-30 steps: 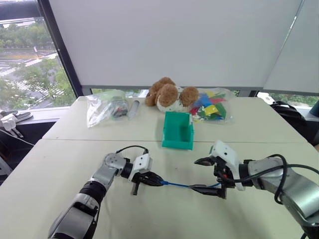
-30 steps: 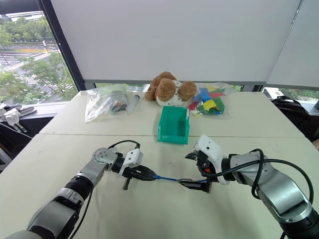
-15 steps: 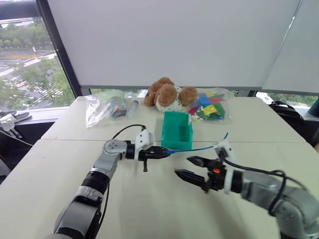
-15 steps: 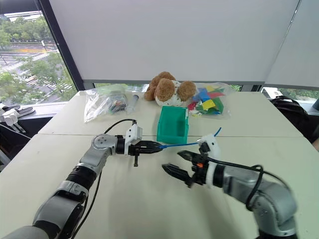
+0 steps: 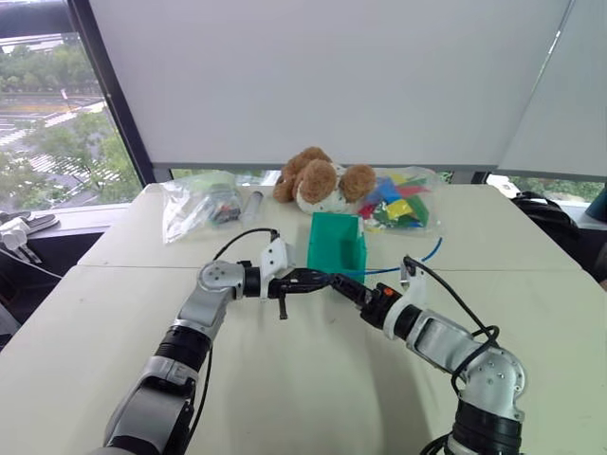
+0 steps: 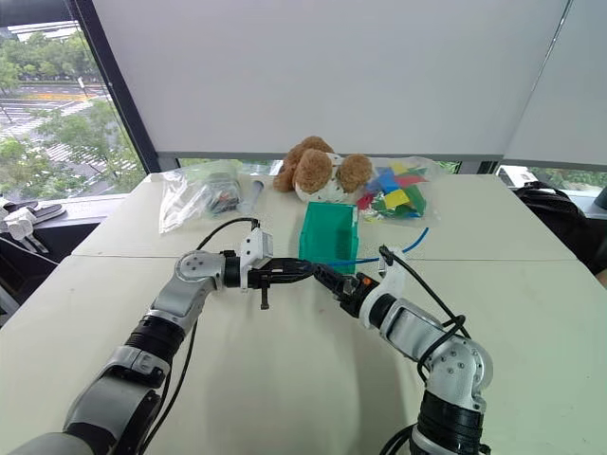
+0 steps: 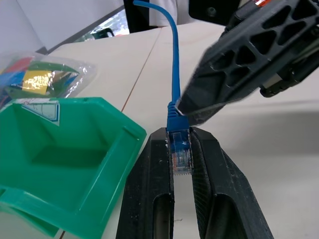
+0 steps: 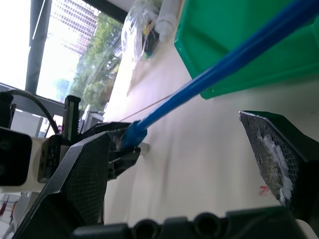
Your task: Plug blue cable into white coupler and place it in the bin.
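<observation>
A: Left eye view: surface (image 5: 285,398), then bin (image 5: 338,246) at twelve o'clock of both grippers. Where is the blue cable (image 7: 174,64)?

B: Its clear plug (image 7: 180,152) sits clenched in the left gripper (image 7: 180,149) fingers; the cord trails toward two o'clock. The right gripper (image 8: 194,164) fingers are released, straddling the cord just beside the plug.

A: Good practice?

B: Probably close near the boot, keeping the plug axis straight.

A: Hidden?

B: I cannot find the white coupler.
</observation>
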{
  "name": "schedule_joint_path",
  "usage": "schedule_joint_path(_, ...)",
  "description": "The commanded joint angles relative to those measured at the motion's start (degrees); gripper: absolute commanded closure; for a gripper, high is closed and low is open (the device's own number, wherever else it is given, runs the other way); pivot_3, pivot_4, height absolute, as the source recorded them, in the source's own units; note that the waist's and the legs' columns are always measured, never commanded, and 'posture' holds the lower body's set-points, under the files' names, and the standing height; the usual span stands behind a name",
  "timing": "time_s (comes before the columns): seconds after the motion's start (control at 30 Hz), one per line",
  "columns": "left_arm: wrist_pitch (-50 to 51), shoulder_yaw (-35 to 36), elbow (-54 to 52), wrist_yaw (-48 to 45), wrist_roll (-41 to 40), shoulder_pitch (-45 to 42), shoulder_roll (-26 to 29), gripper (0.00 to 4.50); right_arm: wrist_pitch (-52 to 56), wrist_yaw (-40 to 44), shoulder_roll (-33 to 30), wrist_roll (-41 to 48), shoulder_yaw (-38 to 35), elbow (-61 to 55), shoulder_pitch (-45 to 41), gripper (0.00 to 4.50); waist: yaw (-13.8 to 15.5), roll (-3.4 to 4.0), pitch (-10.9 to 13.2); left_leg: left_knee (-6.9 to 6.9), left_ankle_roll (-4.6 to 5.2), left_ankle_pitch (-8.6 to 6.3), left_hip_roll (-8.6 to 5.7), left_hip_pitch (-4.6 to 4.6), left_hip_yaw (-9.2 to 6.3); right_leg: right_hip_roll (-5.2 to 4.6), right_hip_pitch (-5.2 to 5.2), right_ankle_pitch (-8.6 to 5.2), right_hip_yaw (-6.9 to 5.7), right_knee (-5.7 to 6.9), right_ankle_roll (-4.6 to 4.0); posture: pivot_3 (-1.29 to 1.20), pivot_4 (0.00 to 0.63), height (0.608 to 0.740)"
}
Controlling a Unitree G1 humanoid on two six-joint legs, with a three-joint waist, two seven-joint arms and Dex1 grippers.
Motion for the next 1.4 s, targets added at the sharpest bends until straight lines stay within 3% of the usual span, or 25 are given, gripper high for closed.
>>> schedule_joint_path(0.03, -0.1, 0.1, -2.5, 0.0, -0.3, 0.4, 0.4, 4.47, -1.5, -1.0, 0.4, 3.0, -0.1, -0.4, -0.9, 0.0, -0.4, 0.0, 0.0, 0.0, 0.0, 0.0, 0.0, 0.0, 0.0, 0.0, 0.0, 0.0, 0.0, 0.0, 0.0, 0.0, 0.15, 0.74)
schedule_joint_path(0.17, -0.1, 0.0, -2.8, 0.0, -0.3, 0.7, 0.5, 4.47, -2.1, -1.7, 0.0, 4.5, 0.5, -0.4, -0.8, 0.0, -0.6, 0.0, 0.0, -0.02, 0.0, 0.0, 0.02, 0.0, 0.0, 0.01, -0.01, 0.0, 0.0, 0.0, 0.0, 0.0, 0.15, 0.74)
schedule_joint_path(0.27, 0.0, -0.1, -3.0, 0.0, -0.2, 0.8, 0.5, 4.5, -2.6, -2.1, -0.1, 5.3, 1.2, -0.3, -0.7, 0.83, -0.6, 0.0, 0.0, -0.03, 0.0, 0.0, 0.03, 0.0, 0.0, 0.03, -0.02, 0.0, 0.0, 0.01, 0.0, 0.0, 0.15, 0.74)
schedule_joint_path(0.5, -0.2, -0.5, -2.8, 0.1, -0.2, 0.9, 0.5, 4.5, -3.7, -2.4, -0.4, 6.5, 3.4, 0.0, -0.7, 4.43, -0.6, 0.0, 0.0, -0.03, 0.0, 0.0, 0.02, 0.0, 0.01, 0.02, -0.02, 0.0, 0.0, 0.0, 0.0, 0.0, 0.15, 0.74)
schedule_joint_path(0.87, 3.2, -0.4, -4.4, -0.8, -1.3, 1.5, 1.7, 4.5, -4.6, -4.1, -2.1, 10.1, 4.1, -1.0, -2.0, 4.43, -0.6, 0.0, 0.0, -0.03, 0.0, 0.0, 0.02, 0.0, 0.01, 0.02, -0.02, 0.0, 0.0, -0.01, 0.0, 0.0, 0.15, 0.74)
schedule_joint_path(0.9, 4.2, -0.3, -5.0, -1.3, -1.8, 1.7, 2.2, 3.49, -4.7, -4.5, -2.5, 10.7, 3.8, -1.0, -2.3, 4.5, -0.6, 0.0, 0.0, -0.03, 0.0, 0.0, 0.03, 0.0, 0.01, 0.02, -0.02, 0.0, 0.01, -0.01, 0.0, 0.0, 0.15, 0.74)
schedule_joint_path(1.0, 6.5, 0.0, -7.5, -2.0, -1.9, 3.0, 4.3, 2.15, -5.4, -5.5, -3.9, 12.2, 3.4, -0.8, -3.6, 4.5, -0.7, 0.01, 0.0, -0.03, 0.0, 0.0, 0.04, 0.0, 0.01, 0.03, -0.03, 0.0, 0.0, -0.01, 0.0, 0.0, 0.15, 0.74)
schedule_joint_path(1.13, 9.3, 1.5, -12.5, -2.7, -2.2, 6.4, 9.7, 0.04, -6.4, -6.2, -6.7, 13.9, 3.4, -0.6, -5.8, 4.5, -0.8, 0.02, 0.0, -0.09, 0.0, 0.0, 0.06, 0.0, 0.01, 0.05, -0.05, 0.0, 0.01, -0.01, 0.0, 0.0, 0.15, 0.74)
schedule_joint_path(1.4, 12.3, 9.5, -14.9, -1.0, -3.8, 9.9, 22.7, 0.04, -7.0, 0.2, -14.5, 11.4, 10.8, -1.5, -7.1, 4.5, -0.7, 0.03, 0.0, -0.11, 0.01, 0.0, 0.08, -0.01, 0.01, 0.02, -0.06, 0.0, 0.02, -0.07, -0.01, 0.0, 0.15, 0.74)
